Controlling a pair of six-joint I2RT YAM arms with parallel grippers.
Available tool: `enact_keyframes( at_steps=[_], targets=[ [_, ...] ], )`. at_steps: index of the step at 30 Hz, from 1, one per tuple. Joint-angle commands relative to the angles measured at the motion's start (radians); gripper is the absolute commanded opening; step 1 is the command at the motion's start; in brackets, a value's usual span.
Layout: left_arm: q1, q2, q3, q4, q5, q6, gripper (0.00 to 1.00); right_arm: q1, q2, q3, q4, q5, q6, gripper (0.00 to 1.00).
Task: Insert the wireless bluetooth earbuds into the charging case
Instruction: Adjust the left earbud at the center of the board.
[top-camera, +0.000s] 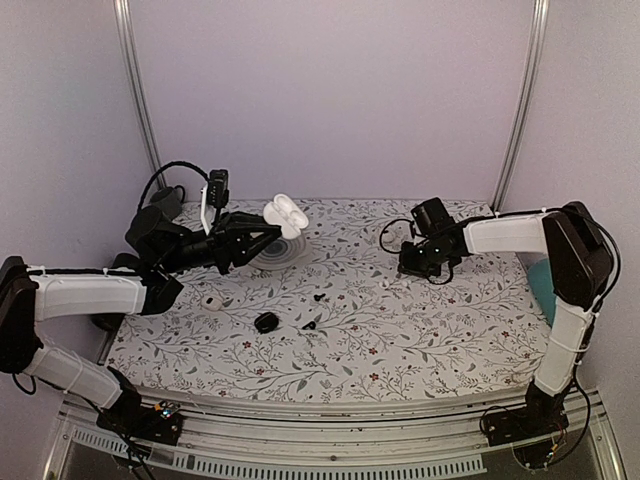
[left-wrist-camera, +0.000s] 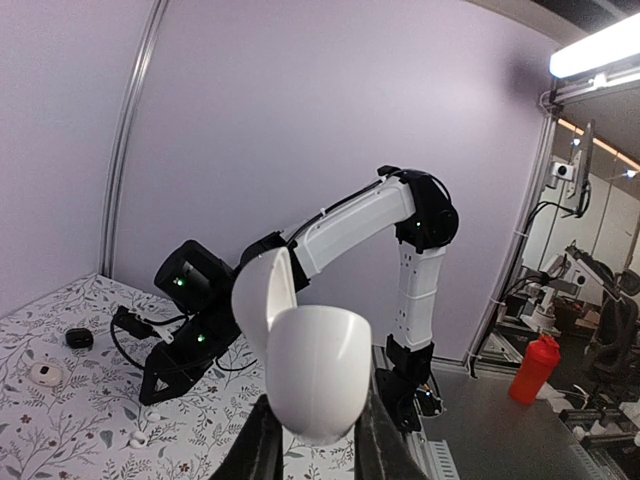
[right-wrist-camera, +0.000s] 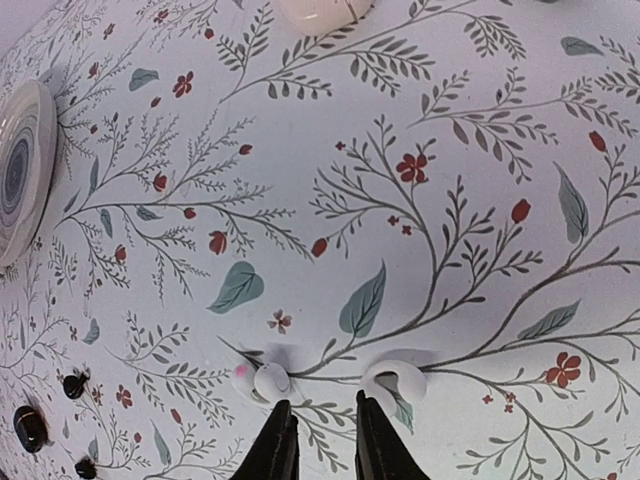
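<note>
The white charging case (left-wrist-camera: 312, 372) hangs above the table with its lid hinged open, and my left gripper (left-wrist-camera: 318, 425) is shut on its lower body. In the top view the charging case (top-camera: 284, 213) sits at the tip of the left gripper (top-camera: 258, 235), over the table's back left. One glossy white earbud (right-wrist-camera: 258, 379) with a pink spot lies on the tablecloth just ahead of the left fingertip of my right gripper (right-wrist-camera: 322, 404). Those jaws stand a narrow gap apart, low over the cloth, with nothing between them. A white crescent-shaped piece (right-wrist-camera: 396, 381) lies by the other fingertip.
A round ringed disc (top-camera: 284, 251) lies under the held case. Small black bits (top-camera: 265, 322) (top-camera: 318, 297) and a small white round item (top-camera: 210, 300) lie mid-table. The right gripper (top-camera: 410, 262) is right of centre. Purple walls close the back and sides.
</note>
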Motion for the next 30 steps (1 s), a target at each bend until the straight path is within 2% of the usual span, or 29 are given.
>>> enact_keyframes(
  at_steps=[1,9,18,30],
  targets=[
    [0.015,-0.018,0.005,0.003,0.011,0.01,0.0,0.003,0.055,0.063,-0.02,0.02,0.018,0.23],
    [0.018,-0.02,0.008,0.004,0.02,0.007,0.0,0.013,0.095,0.07,0.06,-0.075,0.025,0.22],
    [0.019,-0.03,0.005,-0.001,0.018,0.009,0.0,0.018,0.158,0.099,0.04,-0.096,0.028,0.22],
    [0.02,-0.032,-0.001,0.0,0.015,0.009,0.0,-0.004,0.059,-0.039,0.021,-0.072,0.017,0.22]
  ],
)
